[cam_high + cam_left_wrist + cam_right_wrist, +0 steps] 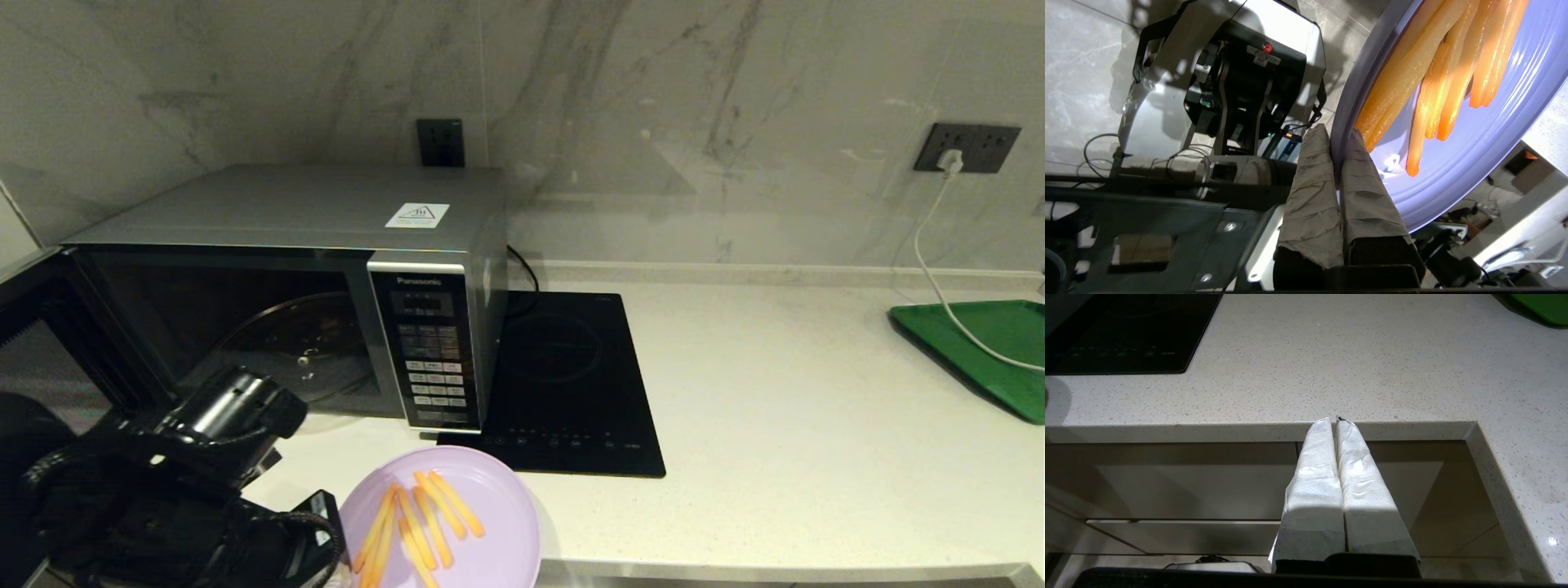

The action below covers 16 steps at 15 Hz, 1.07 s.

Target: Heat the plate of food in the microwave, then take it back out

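The pale lilac plate with orange-yellow fry sticks is at the counter's front edge, partly past it, in front of the microwave's button panel. My left gripper is at the plate's left side. In the left wrist view the left gripper is shut on the plate's rim, one finger outside and one inside, with the sticks just beyond. The silver microwave stands with its door swung open to the left and its glass turntable bare. My right gripper is shut on nothing.
A black induction hob lies right of the microwave. A green tray sits at the far right with a white cable running over it from a wall socket. The right gripper hangs in front of the counter's edge, above cabinet fronts.
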Motion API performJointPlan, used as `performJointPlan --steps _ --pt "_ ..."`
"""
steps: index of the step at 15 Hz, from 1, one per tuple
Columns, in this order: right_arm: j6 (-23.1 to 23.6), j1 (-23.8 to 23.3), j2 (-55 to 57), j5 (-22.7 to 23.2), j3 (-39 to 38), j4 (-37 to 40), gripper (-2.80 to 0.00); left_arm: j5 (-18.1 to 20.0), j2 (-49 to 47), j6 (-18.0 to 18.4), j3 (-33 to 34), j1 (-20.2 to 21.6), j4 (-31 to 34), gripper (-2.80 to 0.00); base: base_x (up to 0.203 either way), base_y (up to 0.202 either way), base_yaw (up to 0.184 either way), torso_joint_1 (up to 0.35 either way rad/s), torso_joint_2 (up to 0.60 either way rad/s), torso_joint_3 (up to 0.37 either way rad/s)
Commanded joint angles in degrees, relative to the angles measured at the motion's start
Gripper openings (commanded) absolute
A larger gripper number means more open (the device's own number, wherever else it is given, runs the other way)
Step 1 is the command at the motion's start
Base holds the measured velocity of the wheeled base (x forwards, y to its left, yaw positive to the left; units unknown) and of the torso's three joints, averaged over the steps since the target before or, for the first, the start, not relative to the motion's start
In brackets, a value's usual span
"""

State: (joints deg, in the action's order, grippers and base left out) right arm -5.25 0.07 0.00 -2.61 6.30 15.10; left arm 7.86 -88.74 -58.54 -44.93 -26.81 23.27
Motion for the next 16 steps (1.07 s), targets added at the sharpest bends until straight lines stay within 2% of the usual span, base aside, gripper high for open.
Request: performJointPlan --steps 1,5,7,11,16 --pt "-0.02 0.01 0.0 -0.03 -0.02 0.1 -2.8 -0.89 -7.96 -1.22 -3.71 -3.54 -0.96 -2.8 0.0 0.0 0.0 0.0 0.0 0.0" --pt "-0.02 0.01 0.0 -0.03 -0.02 0.1 -2.8 -2.24 -12.99 -1.39 -9.76 -6.79 -0.83 -2.8 0.0 0.0 0.0 0.0 0.0 0.0" --pt "-0.02 0.01 0.0 -0.03 0.03 0.1 -2.8 -3.82 -15.32 -1.1 -10.76 -7.31 -0.83 -2.8 0.0 0.0 0.0 0.0 0.0 0.0" --pt "-0.02 0.01 0.0 -0.03 0.01 0.1 -2.8 -3.42 -16.96 -0.76 -11.83 -8.52 -1.11 -2.8 0.0 0.0 0.0 0.0 0.0 0.0" --pt "-0.02 0.01 0.05 -0.03 -0.03 0.1 -2.8 -3.43 -18.79 -0.69 -17.33 -10.74 -1.12 -2.8 0.0 0.0 0.0 0.0 0.0 0.0"
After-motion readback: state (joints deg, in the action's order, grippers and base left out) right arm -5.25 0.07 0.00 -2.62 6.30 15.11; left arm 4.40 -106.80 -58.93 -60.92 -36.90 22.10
